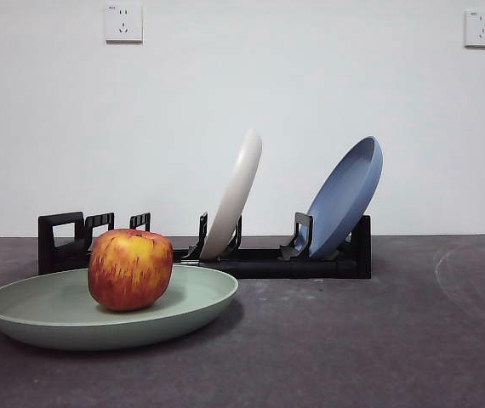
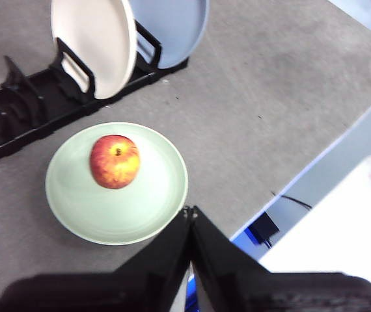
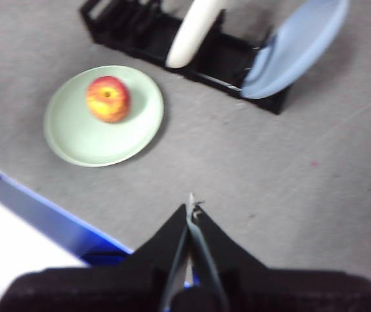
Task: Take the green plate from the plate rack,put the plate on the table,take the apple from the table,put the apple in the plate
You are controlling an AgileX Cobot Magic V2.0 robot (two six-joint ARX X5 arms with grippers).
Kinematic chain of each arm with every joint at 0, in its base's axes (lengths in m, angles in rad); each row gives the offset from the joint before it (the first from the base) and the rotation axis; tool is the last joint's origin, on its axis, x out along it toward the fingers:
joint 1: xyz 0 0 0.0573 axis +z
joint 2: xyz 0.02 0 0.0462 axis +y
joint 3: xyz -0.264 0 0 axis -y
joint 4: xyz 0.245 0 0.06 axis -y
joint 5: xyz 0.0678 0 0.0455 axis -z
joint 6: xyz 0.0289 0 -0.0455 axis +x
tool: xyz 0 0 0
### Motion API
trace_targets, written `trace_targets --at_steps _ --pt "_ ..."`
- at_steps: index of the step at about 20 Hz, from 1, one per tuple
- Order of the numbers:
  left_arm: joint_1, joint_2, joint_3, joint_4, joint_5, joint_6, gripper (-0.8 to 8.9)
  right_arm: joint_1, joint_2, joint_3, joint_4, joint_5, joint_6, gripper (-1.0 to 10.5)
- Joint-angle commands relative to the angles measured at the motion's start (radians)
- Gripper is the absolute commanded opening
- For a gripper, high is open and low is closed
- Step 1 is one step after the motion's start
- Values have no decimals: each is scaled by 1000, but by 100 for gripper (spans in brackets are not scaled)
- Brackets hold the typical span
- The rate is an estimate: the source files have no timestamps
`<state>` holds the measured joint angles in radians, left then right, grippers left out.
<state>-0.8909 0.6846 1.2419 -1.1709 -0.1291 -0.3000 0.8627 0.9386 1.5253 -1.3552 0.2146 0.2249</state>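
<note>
From the front I am seeing the apple (image 1: 130, 269) sitting in the green plate (image 1: 55, 319), which is lying flat on the surface (image 1: 379, 340) just in front of the plate rack (image 1: 259, 259). The rack is holding a cream-white plate (image 1: 236, 194) and a blue plate (image 1: 345, 197), both leaning in their slots. No arm is showing in this view.

Through the left wrist camera I am looking down on the apple resting off-centre in the green plate, with the rack just beyond it. The left pincer (image 2: 190, 212) is hanging clenched, its jaws pressed together on nothing, above the surface near the plate's rim.

Through the right wrist camera the plate with the apple is lying well apart from the right pincer (image 3: 190, 207), which is likewise clenched and empty, over bare surface by the edge.
</note>
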Motion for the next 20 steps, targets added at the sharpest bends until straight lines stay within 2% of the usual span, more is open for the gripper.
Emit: trace_targets --at_steps 1,4,7,9,12,15,16,18,20 --pt "106 -29 -6 12 10 19 -3 0 7 -8 -23 29 8 2" --pt "348 -63 -6 23 78 -45 -3 0 8 -8 -23 37 8 2" --pt "593 -101 -8 102 74 -3 -4 0 8 -8 -23 40 8 2" --pt "717 -146 -41 236 90 -8 -3 0 8 -8 -23 40 8 2" --pt "804 -256 -205 583 194 -3 -3 0 8 -8 -23 40 8 2" --pt "846 -397 -498 1002 262 -2 -3 0 8 -8 -23 40 8 2" --pt "857 -448 -615 1133 267 -3 -4 0 8 -8 -23 41 8 2" --pt "869 -529 -809 1305 258 -2 -3 0 8 -8 -23 41 8 2" --pt "879 -595 -961 1377 185 1 -3 0 8 -8 -23 40 8 2"
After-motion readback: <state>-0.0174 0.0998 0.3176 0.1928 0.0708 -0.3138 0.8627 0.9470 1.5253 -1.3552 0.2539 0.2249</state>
